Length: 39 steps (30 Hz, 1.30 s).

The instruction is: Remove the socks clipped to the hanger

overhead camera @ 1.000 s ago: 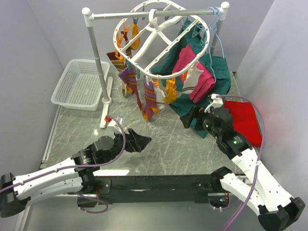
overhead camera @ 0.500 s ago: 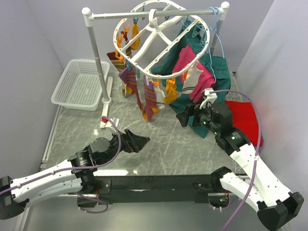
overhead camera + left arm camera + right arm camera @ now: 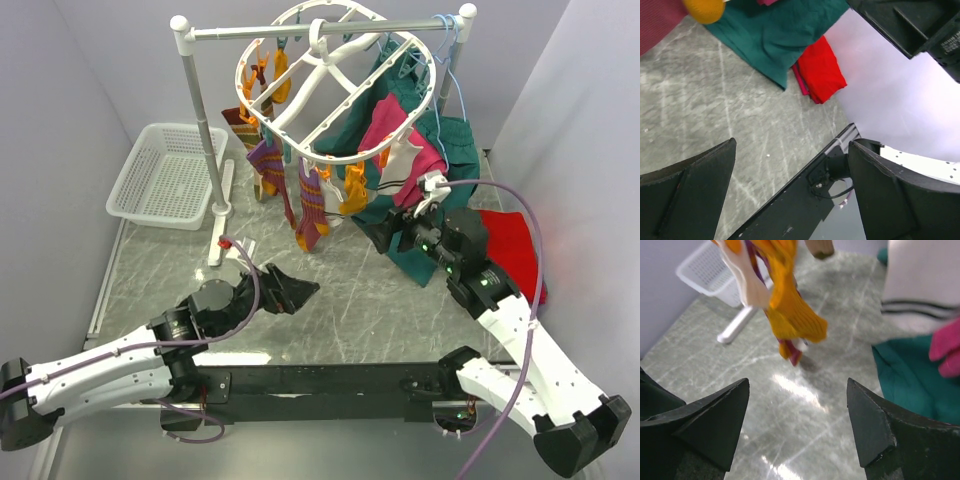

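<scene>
The grey marble counter carries a white rack, and the white oval hanger hangs tilted from its top bar. Green clothes and a pink garment hang behind and to the right of the hanger. A white basket sits at the far left and a red cloth lies at the right. The socks dangle clipped along the hanger's near rim. The right end effector hovers near a mustard sock, fingers spread and empty. The left end effector hangs well above the counter, also spread and empty.
</scene>
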Each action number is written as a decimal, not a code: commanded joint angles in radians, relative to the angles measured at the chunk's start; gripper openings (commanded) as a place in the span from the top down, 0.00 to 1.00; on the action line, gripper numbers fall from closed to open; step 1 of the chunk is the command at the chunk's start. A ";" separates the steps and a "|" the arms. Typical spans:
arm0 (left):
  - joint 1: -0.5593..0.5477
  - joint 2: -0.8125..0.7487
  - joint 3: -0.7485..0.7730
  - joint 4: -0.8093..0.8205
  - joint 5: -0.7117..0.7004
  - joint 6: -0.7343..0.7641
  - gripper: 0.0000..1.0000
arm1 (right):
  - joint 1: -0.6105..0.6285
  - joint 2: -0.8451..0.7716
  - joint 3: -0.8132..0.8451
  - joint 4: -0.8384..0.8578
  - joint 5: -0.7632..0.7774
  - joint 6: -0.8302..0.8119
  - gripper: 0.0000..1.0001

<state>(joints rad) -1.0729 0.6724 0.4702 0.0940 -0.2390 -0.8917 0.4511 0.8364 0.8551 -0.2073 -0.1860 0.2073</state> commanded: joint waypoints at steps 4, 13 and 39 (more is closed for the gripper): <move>-0.001 0.087 0.139 0.073 0.047 0.031 0.03 | -0.003 0.075 0.059 0.261 -0.082 -0.057 0.13; -0.001 0.161 0.223 0.038 0.020 0.060 0.05 | -0.003 0.171 0.061 0.399 -0.101 -0.089 0.22; 0.103 0.426 0.489 -0.037 -0.010 0.263 0.04 | -0.003 0.167 0.226 0.071 -0.363 0.139 1.00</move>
<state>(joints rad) -1.0119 1.0679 0.8997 0.0223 -0.3073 -0.6636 0.4507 1.0298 1.0096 -0.0639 -0.4747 0.3000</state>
